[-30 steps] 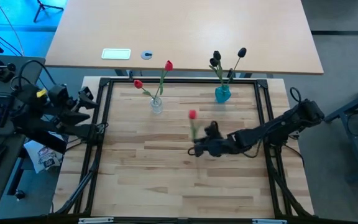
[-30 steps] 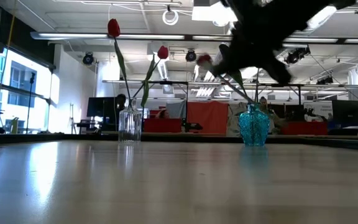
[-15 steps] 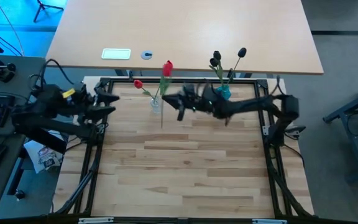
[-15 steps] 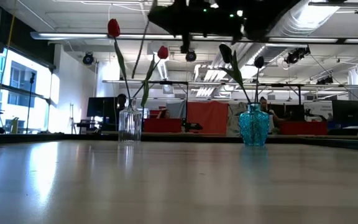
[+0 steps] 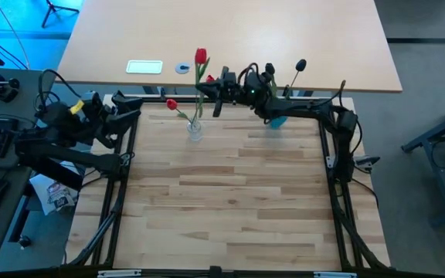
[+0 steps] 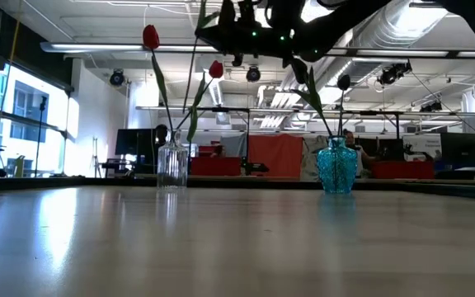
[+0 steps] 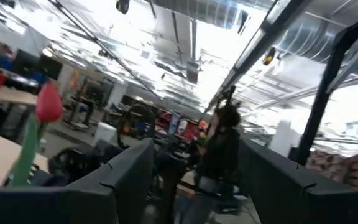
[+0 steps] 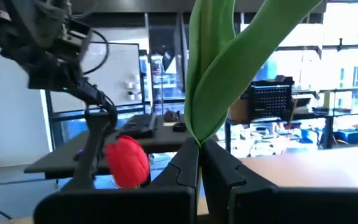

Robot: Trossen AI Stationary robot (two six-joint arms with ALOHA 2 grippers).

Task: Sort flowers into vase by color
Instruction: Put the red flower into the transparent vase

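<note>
- Above the clear vase (image 5: 195, 130) at the far edge of your table, the right gripper (image 5: 216, 91) holds a red flower (image 5: 200, 55) by its stem; the right wrist view shows the fingers (image 8: 185, 165) pinched tight on the green stalk.
- You already have two red flowers (image 6: 151, 37) standing in that clear vase, and black flowers (image 5: 300, 66) sit in the blue vase (image 6: 336, 167) just beside it.
- No loose flowers show on the wood, so I judge this red one to be the last, or nearly the last; it is not yet in the vase.
- Your left gripper (image 5: 122, 117) waits at the left rail, well apart from the vases; its fingers stand part open.
- Watch the stems already in the clear vase: the carried stalk must slip down between them, and the right arm reaches across just by the blue vase and its black heads.
- A white card (image 5: 144, 66) and a small round disc (image 5: 182, 68) lie on the desk beyond, out of your way.
</note>
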